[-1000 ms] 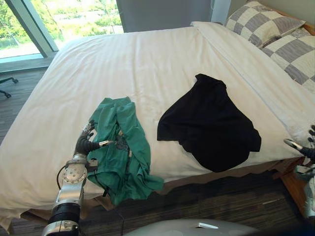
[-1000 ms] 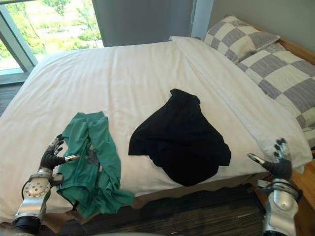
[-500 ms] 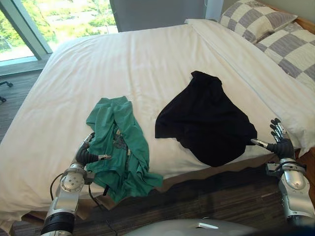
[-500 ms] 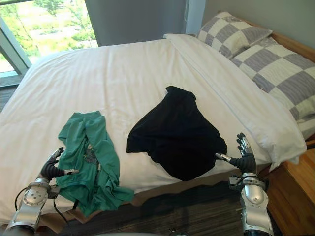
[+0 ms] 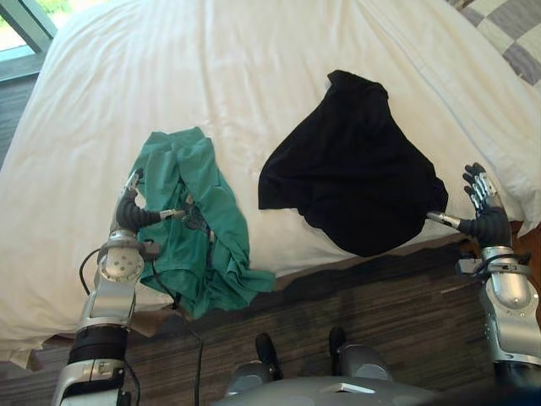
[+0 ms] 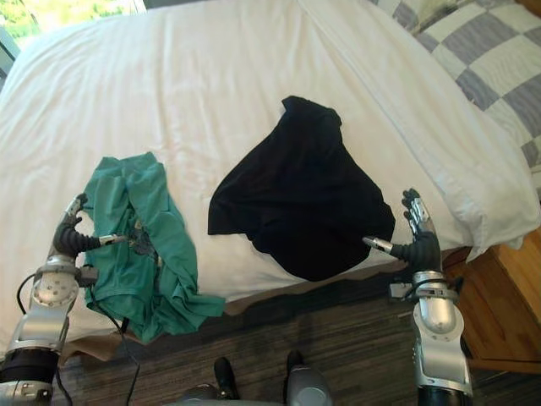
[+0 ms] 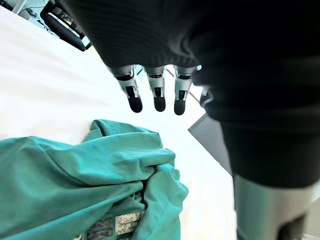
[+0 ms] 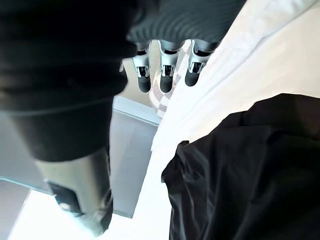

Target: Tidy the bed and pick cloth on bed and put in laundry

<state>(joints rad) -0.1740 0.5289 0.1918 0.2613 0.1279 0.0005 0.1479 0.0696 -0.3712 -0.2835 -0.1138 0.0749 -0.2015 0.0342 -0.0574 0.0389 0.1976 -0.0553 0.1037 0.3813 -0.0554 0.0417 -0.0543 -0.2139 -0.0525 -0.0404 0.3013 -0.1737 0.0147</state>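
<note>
- We find the green cloth (image 5: 203, 245) crumpled on the white bed (image 5: 211, 76), toward 8 o'clock in the head view, its near end hanging over the mattress edge.
- The black cloth (image 5: 355, 169) lies spread at 3 o'clock of the green one, apart from it and reaching the mattress edge.
- The left hand (image 5: 128, 216) sits at 9 o'clock of the green cloth, fingers straight, thumb stretched over the fabric, gripping nothing; we cannot tell whether it touches.
- The right hand (image 5: 486, 227) stands at 4 o'clock of the black cloth, fingers straight, thumb pointing at its edge, holding nothing.
- Checked pillows (image 6: 499, 42) lie at 2 o'clock.
</note>
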